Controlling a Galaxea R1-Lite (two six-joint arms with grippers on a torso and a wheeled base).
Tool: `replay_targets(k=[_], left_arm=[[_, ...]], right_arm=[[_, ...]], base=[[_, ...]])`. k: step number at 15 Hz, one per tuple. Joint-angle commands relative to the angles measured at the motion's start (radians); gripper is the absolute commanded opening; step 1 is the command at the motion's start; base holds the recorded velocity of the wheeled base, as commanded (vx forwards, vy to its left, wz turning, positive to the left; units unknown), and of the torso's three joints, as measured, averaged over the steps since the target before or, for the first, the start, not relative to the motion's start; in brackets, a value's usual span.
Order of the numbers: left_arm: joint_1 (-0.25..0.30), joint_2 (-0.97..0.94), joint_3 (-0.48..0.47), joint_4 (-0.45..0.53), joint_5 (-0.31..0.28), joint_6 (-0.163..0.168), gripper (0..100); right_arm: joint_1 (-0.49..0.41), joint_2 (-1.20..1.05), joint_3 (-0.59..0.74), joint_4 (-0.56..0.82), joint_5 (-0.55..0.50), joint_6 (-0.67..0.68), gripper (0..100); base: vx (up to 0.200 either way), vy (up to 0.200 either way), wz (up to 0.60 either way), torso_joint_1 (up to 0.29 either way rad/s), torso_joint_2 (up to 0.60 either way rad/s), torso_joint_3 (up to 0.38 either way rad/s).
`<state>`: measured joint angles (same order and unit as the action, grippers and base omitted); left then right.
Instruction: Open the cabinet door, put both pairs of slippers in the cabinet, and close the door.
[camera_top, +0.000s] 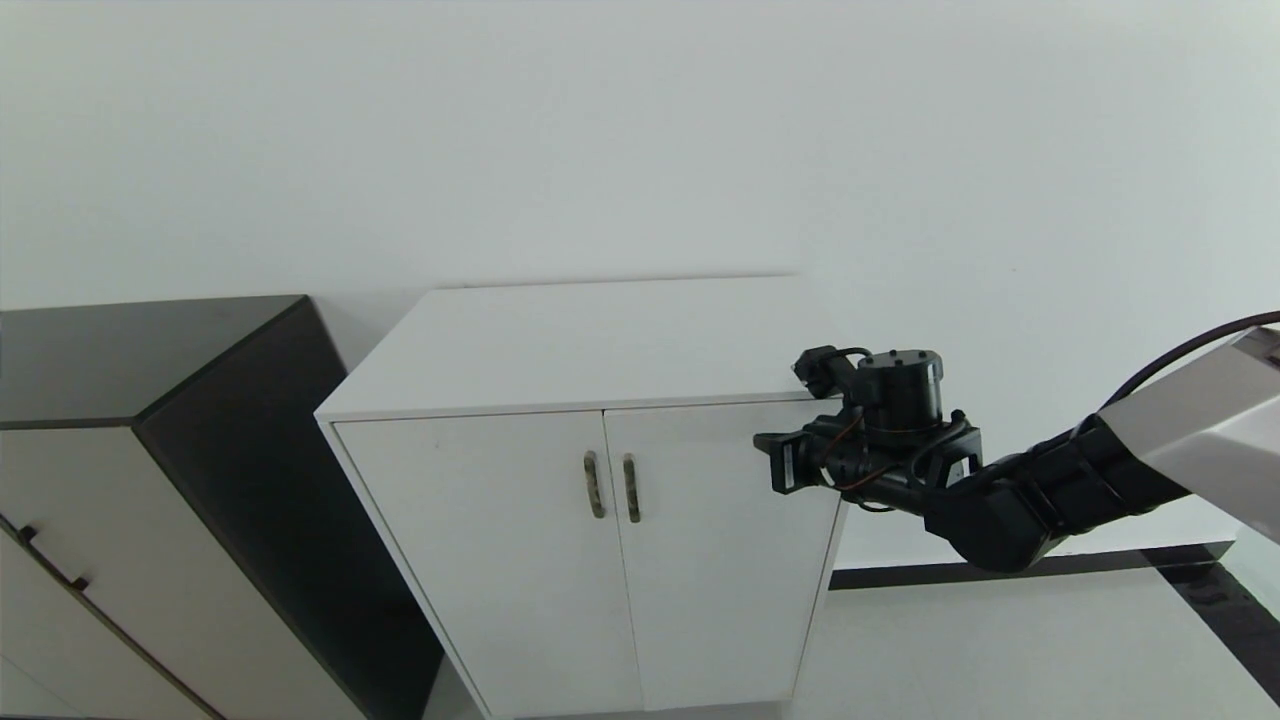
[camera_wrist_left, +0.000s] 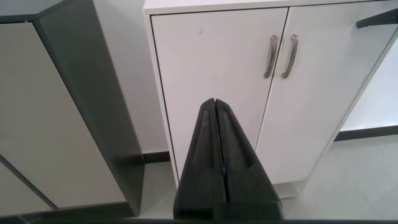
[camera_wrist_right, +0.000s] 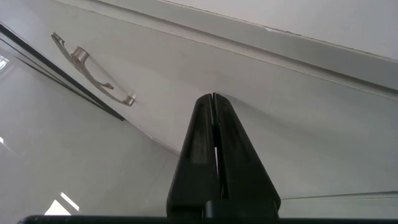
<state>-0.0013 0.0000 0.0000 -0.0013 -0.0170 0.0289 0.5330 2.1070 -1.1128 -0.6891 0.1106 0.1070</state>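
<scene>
The white cabinet (camera_top: 560, 350) stands against the wall with both doors closed. Its two metal handles (camera_top: 612, 486) meet at the centre seam. My right gripper (camera_top: 778, 464) is shut and empty, level with the upper right part of the right door (camera_top: 720, 560), its tips close to the door face. In the right wrist view the shut fingers (camera_wrist_right: 202, 143) point at that door, with its handle (camera_wrist_right: 93, 71) off to one side. My left gripper (camera_wrist_left: 214, 102) is shut and empty, some way back from the left door (camera_wrist_left: 211, 62).
A dark cabinet (camera_top: 150, 440) with pale fronts stands close to the white cabinet's left side, leaving a narrow gap. A black floor stripe (camera_top: 1000, 570) runs along the wall on the right, with pale floor (camera_top: 1000, 650) in front of it.
</scene>
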Motion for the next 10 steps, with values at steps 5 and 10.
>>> replay_targets(k=[5, 10], left_arm=[[0.000, 0.002, 0.000, 0.000, 0.000, 0.000, 0], [0.000, 0.000, 0.000, 0.000, 0.000, 0.000, 0]], right_arm=[[-0.010, 0.002, -0.004, -0.001, 0.000, 0.000, 0], [-0.014, 0.004, -0.004, -0.001, 0.000, 0.000, 0]], base=[[0.000, 0.000, 0.00, 0.000, 0.00, 0.000], [0.000, 0.000, 0.00, 0.000, 0.00, 0.000]])
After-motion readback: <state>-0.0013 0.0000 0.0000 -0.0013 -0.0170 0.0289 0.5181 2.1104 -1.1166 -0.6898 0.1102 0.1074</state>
